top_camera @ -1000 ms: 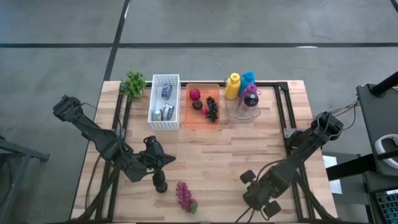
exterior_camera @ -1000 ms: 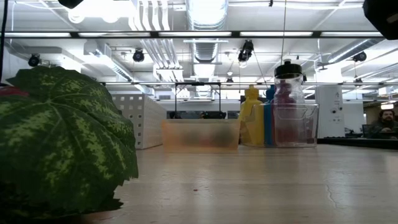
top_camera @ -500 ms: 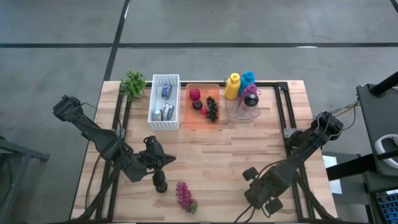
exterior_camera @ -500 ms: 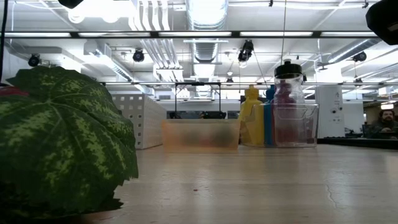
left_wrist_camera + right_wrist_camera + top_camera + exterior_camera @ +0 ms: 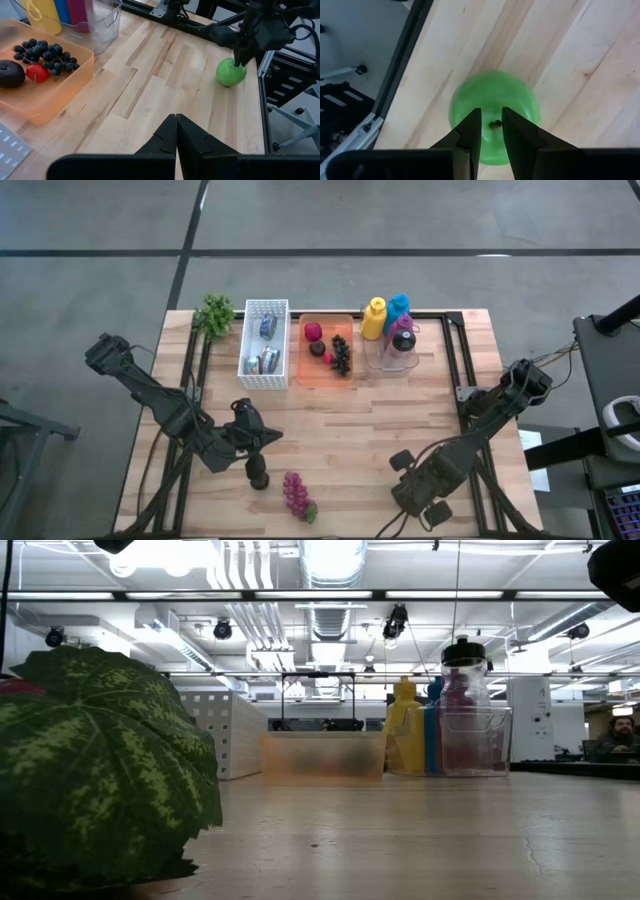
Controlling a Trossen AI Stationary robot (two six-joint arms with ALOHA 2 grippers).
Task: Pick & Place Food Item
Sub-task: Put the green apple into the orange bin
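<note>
A green apple [image 5: 230, 74] rests on the wooden table near its right front corner, and my right gripper [image 5: 241, 61] comes down on its top. The right wrist view shows the apple [image 5: 492, 95] straight below my right gripper [image 5: 491, 112], whose fingers are nearly together. In the high view that gripper [image 5: 418, 490] hides the apple. My left gripper [image 5: 258, 477] is shut on nothing above the table's front left. A bunch of purple grapes [image 5: 296, 493] lies on the table just right of it. My right gripper comes from above, pointing steeply down at the top of the apple. The apple's short stem [image 5: 495, 123] sits in the narrow gap between the two fingers [image 5: 472, 125]. The apple rests with its underside on the table, stem end up.
At the back stand a white basket [image 5: 265, 343], an orange tray [image 5: 327, 383] with dark grapes and red fruit, and a clear container [image 5: 392, 352] of coloured bottles. A green plant [image 5: 214, 313] is at the back left. The grapes' big leaf [image 5: 100, 770] fills the low view's left.
</note>
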